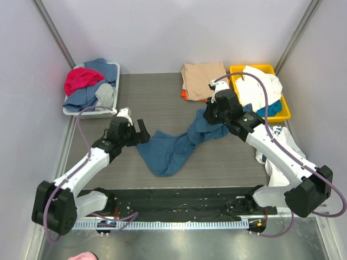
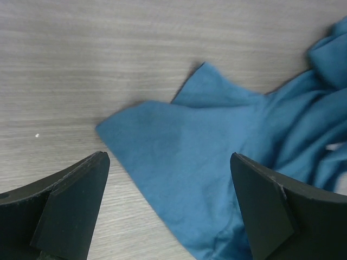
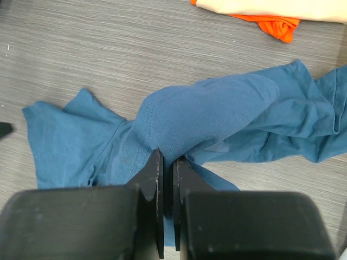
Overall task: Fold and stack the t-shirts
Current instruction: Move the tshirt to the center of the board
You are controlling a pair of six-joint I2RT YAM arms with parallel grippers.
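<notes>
top view: left gripper (image 1: 143,132) hangs spread wide over the left end of the teal t-shirt (image 1: 168,151). left wrist: that corner lies flat, ungripped. right wrist: right gripper (image 3: 168,158) pinches a bunched fold, we judge to stretch it flat; tan t-shirt (image 3: 260,5) tops orange t-shirt (image 3: 274,24), far.

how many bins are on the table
2: grey bin at far left, heaped with clothes; yellow bin at far right, holding white cloth. None seems hidden.

Pale walls (image 1: 162,32) enclose a grey wood-grain table (image 1: 154,95).
</notes>
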